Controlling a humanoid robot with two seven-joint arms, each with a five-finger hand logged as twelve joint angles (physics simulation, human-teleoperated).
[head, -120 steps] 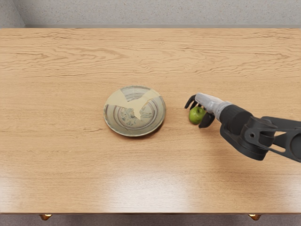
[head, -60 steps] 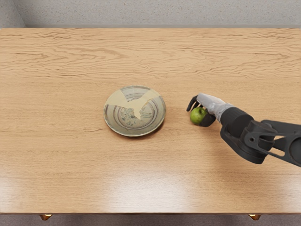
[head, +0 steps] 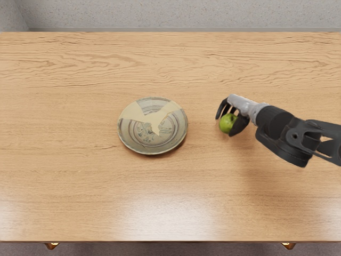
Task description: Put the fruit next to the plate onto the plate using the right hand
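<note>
A small green fruit [head: 226,122] sits in the grasp of my right hand [head: 231,116], whose dark fingers curl around it from above and from the side. The hand and fruit are to the right of the plate, a short gap away from its rim, and seem lifted slightly off the wood. The plate [head: 131,143] is round, grey-green with a cream patch and swirl pattern, lying flat near the table's middle with nothing on it. My right forearm [head: 287,138] comes in from the right edge. The left arm does not show.
The wooden table [head: 80,69] fills the view, with its front edge along the bottom and a grey wall behind the far edge.
My right hand closed around the green fruit, then moved up and slightly right with it; the forearm rose too. The plate stayed put.
</note>
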